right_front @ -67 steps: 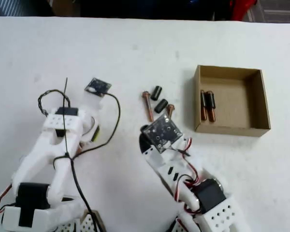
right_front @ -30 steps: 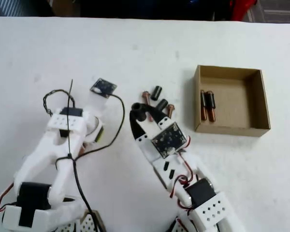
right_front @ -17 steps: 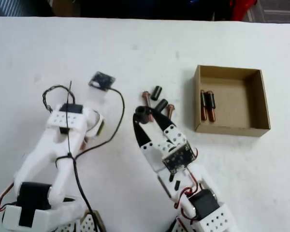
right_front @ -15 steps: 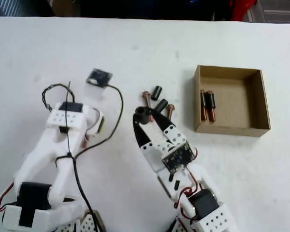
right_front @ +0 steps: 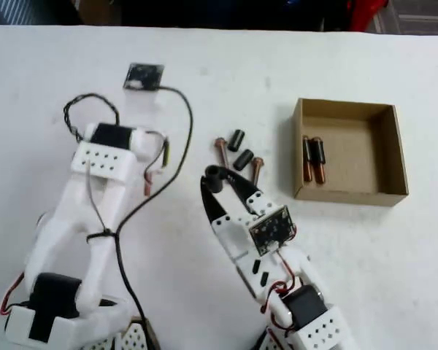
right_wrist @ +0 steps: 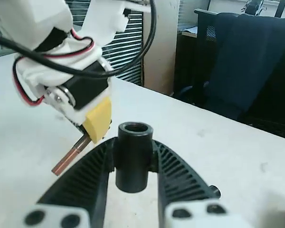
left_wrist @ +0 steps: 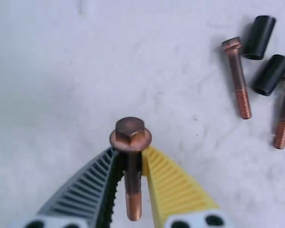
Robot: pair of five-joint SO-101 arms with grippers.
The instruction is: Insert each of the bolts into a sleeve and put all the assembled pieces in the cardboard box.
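My left gripper (left_wrist: 130,154) is shut on a copper bolt (left_wrist: 129,164), whose hex head sticks out past the fingertips. In the high view this gripper (right_front: 158,166) is left of the parts, with the bolt (right_front: 147,187) under it. My right gripper (right_wrist: 133,147) is shut on an upright black sleeve (right_wrist: 132,156) with its bore open upward; the sleeve (right_front: 214,176) hangs just short of the loose parts. Two loose bolts (right_front: 223,157) (right_front: 254,168) and two loose sleeves (right_front: 237,138) (right_front: 242,159) lie on the table. The cardboard box (right_front: 394,149) holds two assembled pieces (right_front: 313,157).
The white table (right_front: 277,65) spreads around the parts. A black cable (right_front: 179,117) loops from the left arm's wrist camera (right_front: 144,75). In the right wrist view, the left arm's yellow finger (right_wrist: 98,118) and bolt tip (right_wrist: 69,161) hang close to the sleeve.
The right gripper came up beside the loose parts with a sleeve in it. The left arm stretched farther across the table and turned, its wrist camera swinging away.
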